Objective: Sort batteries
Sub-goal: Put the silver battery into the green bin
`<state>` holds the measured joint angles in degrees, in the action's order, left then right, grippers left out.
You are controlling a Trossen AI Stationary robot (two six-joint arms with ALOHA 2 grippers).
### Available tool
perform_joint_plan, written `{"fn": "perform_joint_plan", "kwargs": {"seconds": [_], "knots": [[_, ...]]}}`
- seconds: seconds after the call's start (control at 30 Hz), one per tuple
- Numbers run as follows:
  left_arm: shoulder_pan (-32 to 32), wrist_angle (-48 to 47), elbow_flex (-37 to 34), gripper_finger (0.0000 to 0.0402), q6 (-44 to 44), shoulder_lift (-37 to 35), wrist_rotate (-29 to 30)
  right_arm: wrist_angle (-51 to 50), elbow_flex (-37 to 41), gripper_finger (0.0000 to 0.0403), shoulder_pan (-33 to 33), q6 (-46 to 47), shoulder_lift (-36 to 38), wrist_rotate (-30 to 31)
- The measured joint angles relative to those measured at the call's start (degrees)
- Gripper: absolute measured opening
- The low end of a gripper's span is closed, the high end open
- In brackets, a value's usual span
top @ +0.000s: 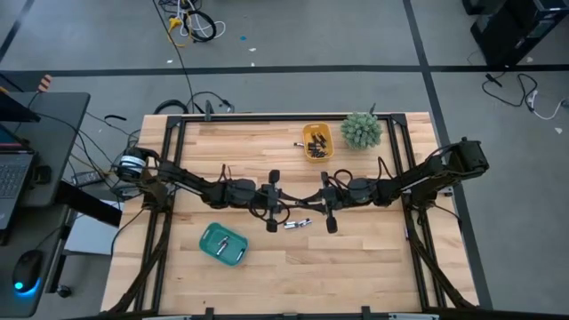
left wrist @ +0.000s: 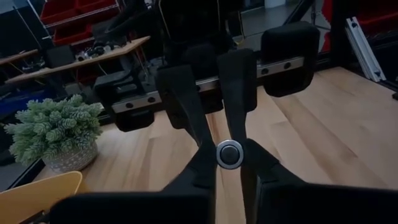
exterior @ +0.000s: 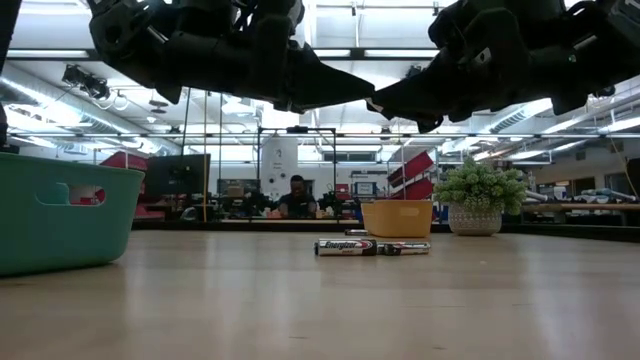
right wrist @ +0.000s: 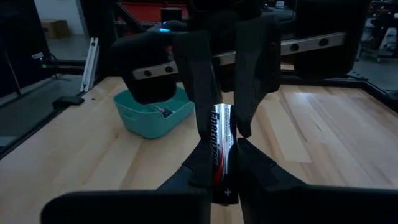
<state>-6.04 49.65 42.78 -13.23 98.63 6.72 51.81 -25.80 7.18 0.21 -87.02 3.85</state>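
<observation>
The high camera is looking straight down on the whole bench [top: 356, 258] and both arms. The low camera is sitting at bench-top height, looking level across it into the room. Each wrist camera is peering close past its own tool. High, low and right wrist views are sharing the teal tray [top: 222, 243].

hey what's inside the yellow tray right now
From above, the yellow tray holds a cluster of small dark batteries. The exact count isn't clear, and any cells underneath are covered. From table height its wall hides the contents entirely.
</observation>
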Motion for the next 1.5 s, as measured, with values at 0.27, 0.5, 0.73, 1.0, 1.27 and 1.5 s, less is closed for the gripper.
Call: {"fn": "perform_joint_plan", "kwargs": {"seconds": [0.27,0.5,0.73,1.0,1.27,1.5], "knots": [[-1.0,-1.0,0.0,0.0016,-0.2,-1.7,4.4,0.1,-0.1,0.0070,-0.1,3.2,0.7,0.4],[-5.3,-18.2,0.2,0.0016,-4.3,-13.1,10.2,-4.9,-0.2,0.0096,-0.2,4.8,4.0,1.6],[-12.4,-45.8,0.2,0.0016,2.3,-29.5,10.4,-9.6,-0.2,0.0099,-0.4,5.2,5.6,6.6],[-19.8,-68.8,0.2,0.0018,34.6,-40.6,8.6,-9.5,-0.2,0.0100,-1.6,5.8,5.6,6.6],[-26.2,-81.5,0.1,0.0018,56.4,-37.6,4.1,-9.5,-0.1,0.0100,-3.8,5.7,5.6,6.6],[-27.1,-83.8,0.1,0.0018,57.1,-33.9,-1.7,-10.5,-0.1,0.0100,-5.2,7.7,5.6,6.6]]}}
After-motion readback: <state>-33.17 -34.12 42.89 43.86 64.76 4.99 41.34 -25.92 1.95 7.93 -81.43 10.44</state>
